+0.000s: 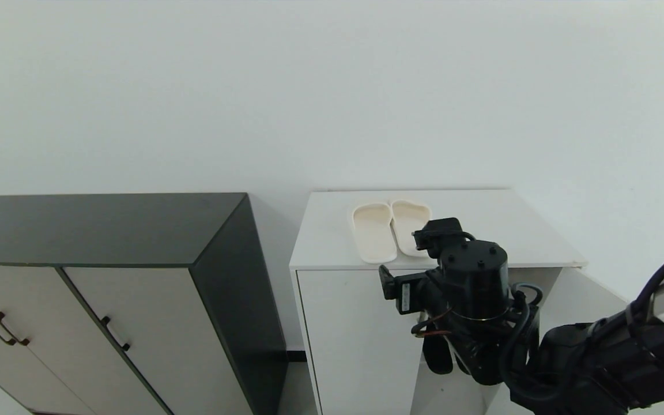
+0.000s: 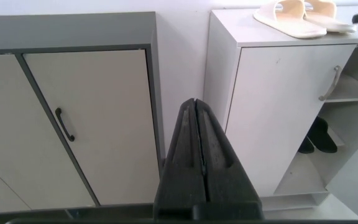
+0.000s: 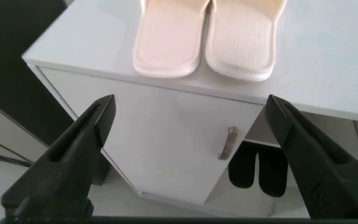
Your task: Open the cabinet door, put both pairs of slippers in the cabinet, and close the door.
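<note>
A pair of cream slippers (image 1: 389, 229) lies side by side on top of the white cabinet (image 1: 332, 242). The cabinet's left door (image 1: 361, 334) is shut and its right side stands open, with a pair of black slippers (image 3: 260, 169) on a shelf inside. My right gripper (image 3: 191, 106) is open in front of the cabinet's top edge, just short of the cream slippers (image 3: 207, 34), with nothing between its fingers. My left gripper (image 2: 196, 155) is shut and empty, lower down and off to the left of the white cabinet (image 2: 272, 112).
A black cabinet (image 1: 107, 227) with grey doors and dark handles stands left of the white one, with a narrow gap between them. The white cabinet's open right door (image 1: 594, 297) juts out beside my right arm (image 1: 473, 288). A plain wall is behind.
</note>
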Controlling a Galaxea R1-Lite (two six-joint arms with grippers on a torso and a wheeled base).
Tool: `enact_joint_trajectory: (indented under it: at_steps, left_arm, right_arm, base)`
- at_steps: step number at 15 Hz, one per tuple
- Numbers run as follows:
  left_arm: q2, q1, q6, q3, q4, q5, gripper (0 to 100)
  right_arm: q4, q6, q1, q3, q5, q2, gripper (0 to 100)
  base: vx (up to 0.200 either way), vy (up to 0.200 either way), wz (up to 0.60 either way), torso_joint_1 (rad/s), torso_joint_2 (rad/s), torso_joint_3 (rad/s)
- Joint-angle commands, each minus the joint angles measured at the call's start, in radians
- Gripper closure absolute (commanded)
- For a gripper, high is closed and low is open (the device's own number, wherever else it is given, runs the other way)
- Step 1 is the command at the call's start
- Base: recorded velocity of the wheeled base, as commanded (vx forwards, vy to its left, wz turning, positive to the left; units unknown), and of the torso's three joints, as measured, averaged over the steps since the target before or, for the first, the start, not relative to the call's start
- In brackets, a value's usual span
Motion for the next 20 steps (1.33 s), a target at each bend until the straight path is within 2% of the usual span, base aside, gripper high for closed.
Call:
enact_joint_trajectory:
  at_steps: [1,7,17,20]
  left_arm:
    - [0.001,0.000,0.000,0.000,0.000,0.000,100]
    - [0.001,0.000,0.000,0.000,0.000,0.000,100]
    - [0.001,0.000,0.000,0.000,0.000,-0.001,100]
    - [0.001,0.000,0.000,0.000,0.000,0.000,100]
  right_arm:
    - [0.000,0.001,0.000,-0.006,-0.001,-0.011,0]
    - [-0.004,0.002,0.002,-0.003,-0.004,0.011,0]
    - [-0.004,0.002,0.002,0.000,0.002,0.019,0]
    - [-0.024,0.004,-0.004,-0.005,0.030,0.058,0]
  base:
    - [0.000,0.000,0.00,0.000,0.00,0.000]
    - [0.000,0.000,0.00,0.000,0.00,0.000]
    - [0.200,0.000,0.00,0.005,0.00,0.003]
    - [0.000,0.000,0.00,0.000,0.00,0.000]
